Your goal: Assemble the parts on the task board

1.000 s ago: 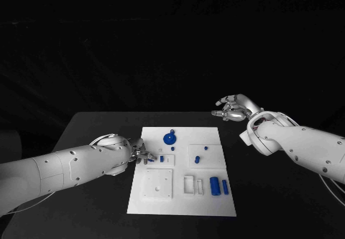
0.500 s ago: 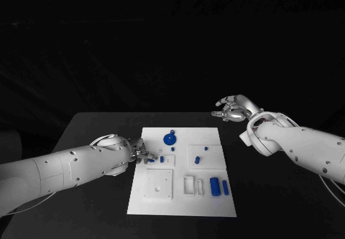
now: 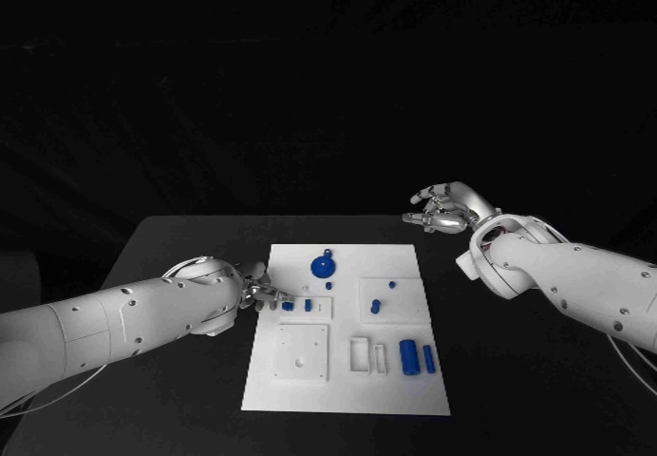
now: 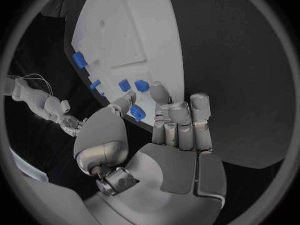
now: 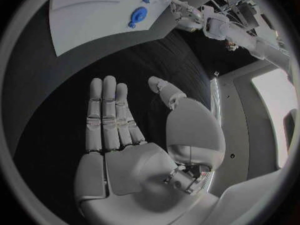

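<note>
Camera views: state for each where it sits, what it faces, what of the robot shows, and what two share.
Head view: on the head, looking down at the task board; both arms show.
Left wrist view: behind the left hand, facing the board's edge.
Right wrist view: behind the right hand, facing table and board.
Shared: head and right wrist views both show the round blue part.

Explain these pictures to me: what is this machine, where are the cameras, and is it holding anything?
It is a robot with two white arms ending in silver hands. One camera looks down from its head; one sits behind each wrist, giving the round pictures. On the black table lies a white board with small blue parts, such as a round one and two rods. The left hand reaches over the board's edge, fingertips by small blue blocks; I cannot tell whether it holds one. The right hand is open, away from the board, holding nothing.
</note>
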